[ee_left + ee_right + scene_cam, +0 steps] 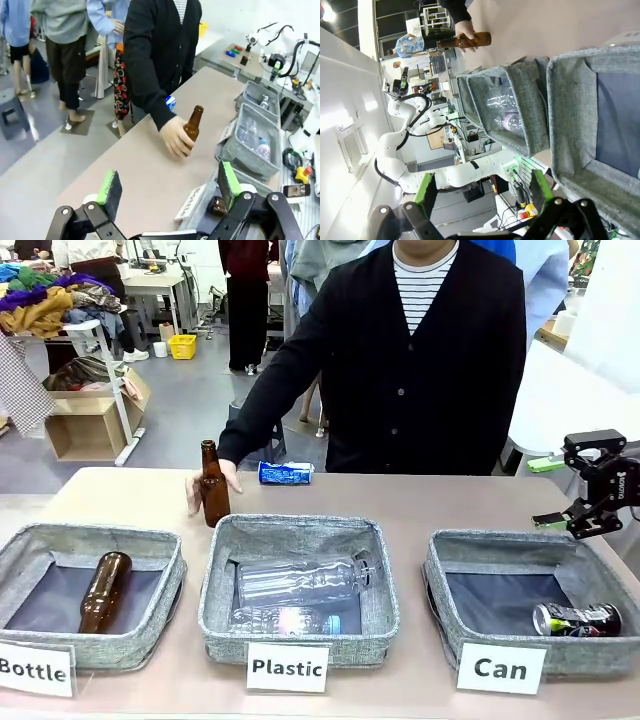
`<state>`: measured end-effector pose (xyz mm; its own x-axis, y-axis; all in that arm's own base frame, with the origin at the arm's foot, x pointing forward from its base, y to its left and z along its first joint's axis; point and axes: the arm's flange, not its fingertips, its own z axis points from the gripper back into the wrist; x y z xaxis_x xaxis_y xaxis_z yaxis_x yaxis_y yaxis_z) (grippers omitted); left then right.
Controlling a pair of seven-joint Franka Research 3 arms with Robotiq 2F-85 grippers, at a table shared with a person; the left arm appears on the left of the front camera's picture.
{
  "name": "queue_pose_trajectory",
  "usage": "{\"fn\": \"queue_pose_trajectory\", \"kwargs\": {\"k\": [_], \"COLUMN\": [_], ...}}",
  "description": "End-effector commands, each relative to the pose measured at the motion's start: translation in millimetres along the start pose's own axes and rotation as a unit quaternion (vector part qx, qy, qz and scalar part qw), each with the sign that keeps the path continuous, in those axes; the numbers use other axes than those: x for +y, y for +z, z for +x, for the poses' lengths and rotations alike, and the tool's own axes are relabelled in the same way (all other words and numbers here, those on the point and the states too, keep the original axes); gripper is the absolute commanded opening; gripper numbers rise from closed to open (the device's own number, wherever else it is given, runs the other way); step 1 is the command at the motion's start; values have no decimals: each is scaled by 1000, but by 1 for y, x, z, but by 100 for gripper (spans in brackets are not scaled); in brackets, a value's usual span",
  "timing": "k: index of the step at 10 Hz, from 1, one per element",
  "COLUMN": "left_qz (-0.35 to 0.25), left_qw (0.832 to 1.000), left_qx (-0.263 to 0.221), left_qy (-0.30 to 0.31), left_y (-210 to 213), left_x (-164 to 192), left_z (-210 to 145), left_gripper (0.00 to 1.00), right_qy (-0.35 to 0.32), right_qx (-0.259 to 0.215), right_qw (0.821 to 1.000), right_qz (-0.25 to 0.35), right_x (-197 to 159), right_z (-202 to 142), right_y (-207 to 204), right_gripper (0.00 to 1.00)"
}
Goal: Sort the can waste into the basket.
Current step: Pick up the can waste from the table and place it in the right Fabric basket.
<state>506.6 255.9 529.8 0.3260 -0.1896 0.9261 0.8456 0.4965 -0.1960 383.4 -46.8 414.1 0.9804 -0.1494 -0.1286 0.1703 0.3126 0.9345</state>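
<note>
Baskets fill the lower frame: Bottle basket [20, 550] with a brown bottle [104, 590], Plastic basket [300, 530] with clear bottles [300, 580], Can basket [440, 570] with the dark can [577, 619] at its lower right. You see the blue can [285, 473] at upper centre, well left of the right gripper [547, 493], jaws spread at the right edge. The left gripper [169, 187] is spread too.

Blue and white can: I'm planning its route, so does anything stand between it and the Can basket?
Nothing visible does. Bare table runs from the blue and white can to the far rim of the Can basket; the Plastic basket corner lies just beside that line.
</note>
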Motion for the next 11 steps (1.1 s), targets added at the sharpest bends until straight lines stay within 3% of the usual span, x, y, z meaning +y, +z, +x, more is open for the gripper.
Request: {"fn": "queue_pose_trajectory", "kwargs": {"k": [1, 6, 7, 9, 11], "left_qz": [4, 19, 6, 16, 28], "left_qw": [1000, 983, 986, 998, 996], "left_qx": [29, 180, 168, 57, -56], "left_qy": [-10, -19, -15, 22, 69], "left_y": [-11, -93, -82, -15, 36], "left_x": [-2, -11, -1, 11, 9], "left_z": [21, 93, 88, 36, -33], "left_gripper": [100, 100, 100, 100, 100], "right_qy": [4, 4, 4, 4, 4], "right_qx": [-1, -1, -1, -1, -1], "right_qw": [1000, 1000, 1000, 1000, 1000], "right_qz": [-1, -1, -1, -1, -1], "right_x": [1, 1, 1, 1, 1], "right_z": [0, 0, 0, 0, 0], "right_y": [0, 0, 0, 0, 0], "right_gripper": [100, 100, 100, 100, 100]}}
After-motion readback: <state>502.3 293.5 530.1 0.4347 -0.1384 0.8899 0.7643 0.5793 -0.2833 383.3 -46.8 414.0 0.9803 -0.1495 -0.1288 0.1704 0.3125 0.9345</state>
